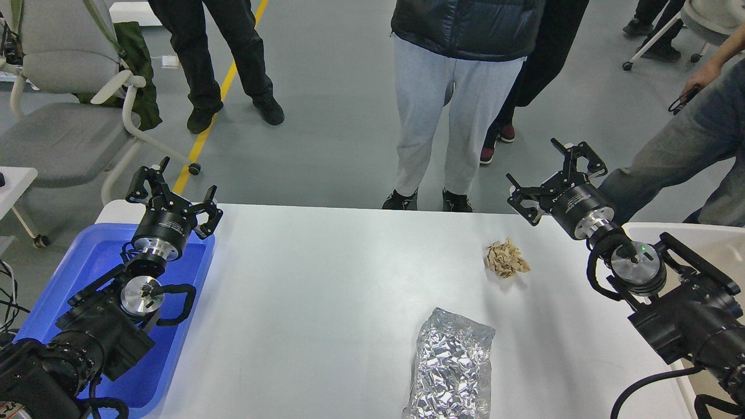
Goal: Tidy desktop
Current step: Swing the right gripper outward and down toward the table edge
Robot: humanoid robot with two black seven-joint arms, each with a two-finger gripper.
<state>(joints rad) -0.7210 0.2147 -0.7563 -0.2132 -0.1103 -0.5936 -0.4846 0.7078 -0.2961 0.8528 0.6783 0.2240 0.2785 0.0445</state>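
Note:
The white desktop fills the middle of the head view. On it lie a crumpled brown paper wad at the right rear and a crinkled silver foil bag near the front edge. My left gripper hangs open above the far end of the blue tray, nothing between its fingers. Beyond the desktop's right rear corner my right gripper is open and empty, up and to the right of the paper wad.
A blue plastic tray sits at the left edge under my left arm. An off-white bin stands at the right under my right arm. People stand close behind the far edge; a grey chair is at the back left.

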